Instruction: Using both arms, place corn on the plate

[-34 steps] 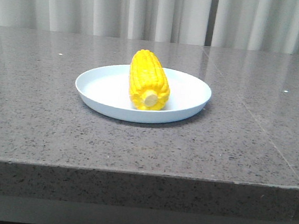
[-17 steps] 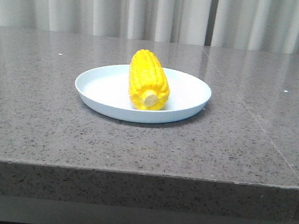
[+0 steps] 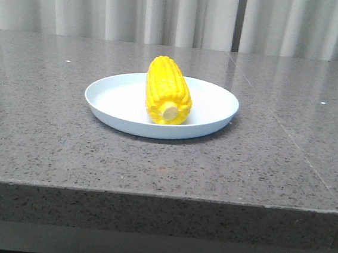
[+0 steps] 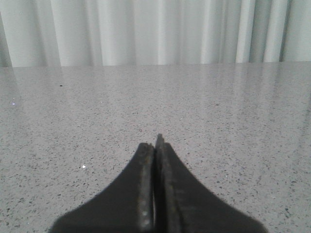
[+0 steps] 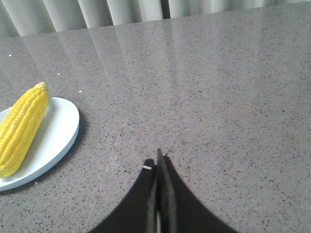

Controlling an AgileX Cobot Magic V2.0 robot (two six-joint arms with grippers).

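1. Countertop (image 3: 47, 150) — one grey speckled stone slab, glossy, with a seam line running along its right part. It fills the front view up to a pleated pale curtain (image 3: 108, 7) behind. One plate stands on it, near the middle of the front view.

2. Plate (image 3: 212, 116) — one round, shallow, pale blue-white plate with a low raised rim. It sits flat on the countertop. In the right wrist view only part of it shows (image 5: 63, 136), at the picture's edge.

3. Corn (image 3: 167, 90) — one bright yellow cob with rows of kernels. It lies on its side inside the plate, roughly across the plate's middle, its pale cream stub end turned toward the front camera and its tapered tip pointing away toward the curtain. In the right wrist view the cob (image 5: 22, 128) rests on the plate with its tip reaching past the rim line.

4. Right gripper (image 5: 158, 158) — one, dark and angular. Its fingers are pressed together with no gap visible at the tips, and nothing is between them. It is above bare countertop, well apart from the plate and corn, which lie off to one side of it.

5. Left gripper (image 4: 156, 143) — one, dark, fingers likewise closed against each other and empty. Only countertop and curtain appear ahead of it; neither plate nor corn shows in the left wrist view.

6. Neither gripper appears in the front view — both are clear of the corn.
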